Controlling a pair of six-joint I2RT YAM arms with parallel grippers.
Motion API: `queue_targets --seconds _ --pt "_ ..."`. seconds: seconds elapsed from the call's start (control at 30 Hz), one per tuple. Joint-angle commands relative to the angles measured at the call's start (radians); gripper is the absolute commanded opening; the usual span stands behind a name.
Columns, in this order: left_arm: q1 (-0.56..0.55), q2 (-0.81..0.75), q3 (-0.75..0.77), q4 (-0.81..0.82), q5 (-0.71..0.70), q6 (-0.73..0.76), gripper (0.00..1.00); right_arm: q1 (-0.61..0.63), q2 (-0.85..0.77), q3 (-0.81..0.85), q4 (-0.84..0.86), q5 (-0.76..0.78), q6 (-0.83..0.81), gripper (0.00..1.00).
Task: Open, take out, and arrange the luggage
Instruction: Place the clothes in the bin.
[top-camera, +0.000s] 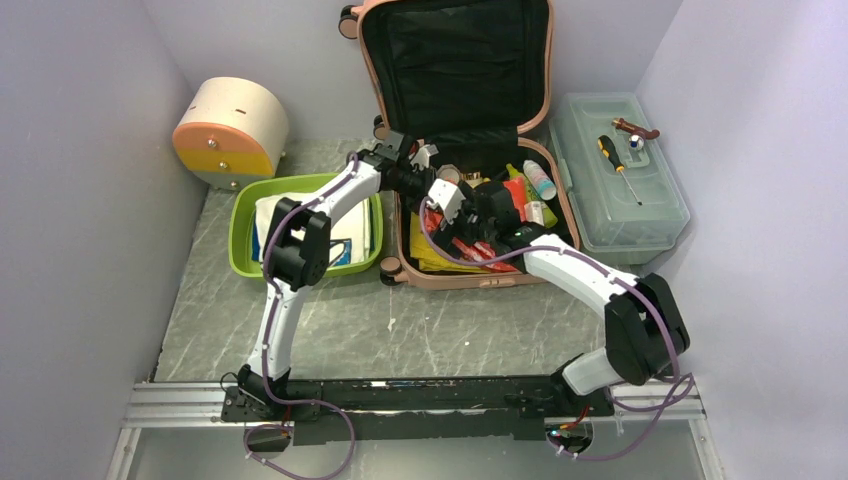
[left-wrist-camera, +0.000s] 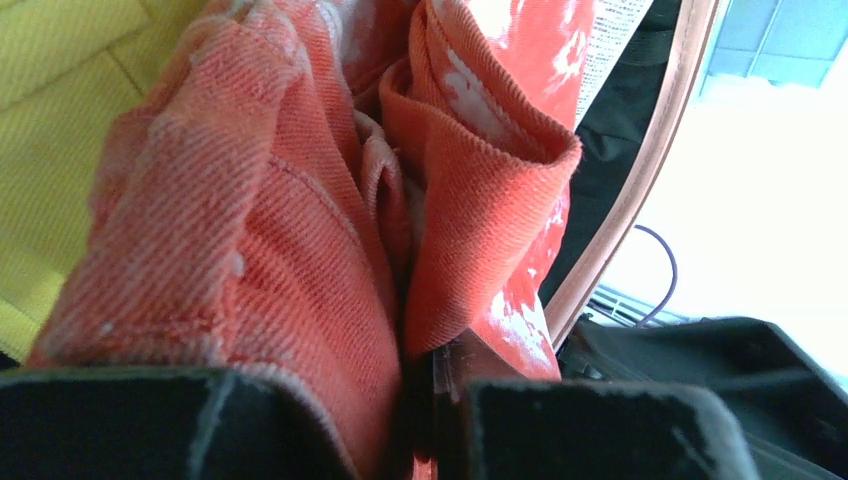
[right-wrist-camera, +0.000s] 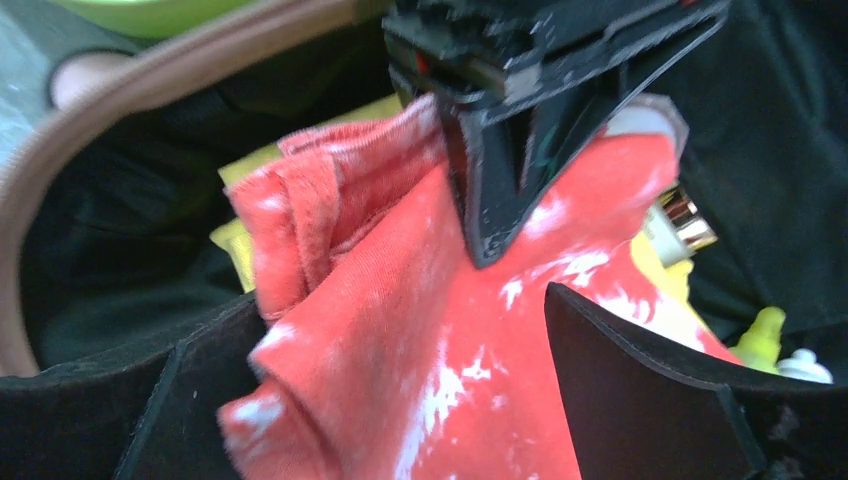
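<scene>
Top view: salmon-pink luggage (top-camera: 455, 70) lay open, lid upright, black lining. Inside it, left gripper (left-wrist-camera: 420, 392) clamped red cloth (left-wrist-camera: 300, 250); right gripper (right-wrist-camera: 400, 375) had jaws apart.

Open luggage (top-camera: 455, 60) against back wall, green tray (top-camera: 240, 225) left, toolbox (top-camera: 640, 225) right

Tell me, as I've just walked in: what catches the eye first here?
The salmon-pink luggage lies open at the back of the table, lid upright, crammed full. Inside it, the left gripper pinches a red-and-white cloth while the right gripper stands open around it.
</scene>
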Motion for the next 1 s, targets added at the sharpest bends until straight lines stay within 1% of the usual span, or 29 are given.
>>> queue_targets --seconds 0.0,0.07,0.17,0.23,0.33,0.57,0.7,0.77,0.83,0.97 --pt "0.009 -0.101 -0.014 0.019 0.013 0.026 0.00 -0.031 -0.115 0.106 -0.030 -0.102 0.006 1.00" --pt "0.021 -0.127 -0.023 0.011 -0.006 0.037 0.00 -0.071 -0.153 0.122 -0.052 -0.151 0.027 1.00" --pt "0.035 -0.182 -0.040 -0.013 -0.052 0.071 0.00 -0.153 -0.197 0.137 -0.054 -0.178 0.092 1.00" --pt "0.047 -0.226 -0.052 -0.019 -0.067 0.088 0.00 -0.206 -0.220 0.118 -0.027 -0.170 0.117 1.00" --pt "0.059 -0.272 -0.051 -0.040 -0.094 0.123 0.00 -0.246 -0.240 0.071 0.031 -0.137 0.125 1.00" --pt "0.098 -0.379 -0.089 -0.073 -0.201 0.194 0.00 -0.254 -0.234 0.045 0.039 -0.153 0.132 1.00" --pt "0.176 -0.432 -0.119 -0.109 -0.227 0.231 0.00 -0.254 -0.232 0.036 0.039 -0.152 0.115 1.00" --pt "0.227 -0.450 -0.129 -0.139 -0.210 0.266 0.00 -0.254 -0.231 0.025 0.039 -0.152 0.108 1.00" --pt "0.276 -0.445 -0.109 -0.214 -0.213 0.315 0.00 -0.255 -0.227 0.019 0.039 -0.150 0.100 1.00" --pt "0.367 -0.412 -0.052 -0.391 -0.149 0.475 0.00 -0.254 -0.216 0.018 0.039 -0.158 0.094 1.00"
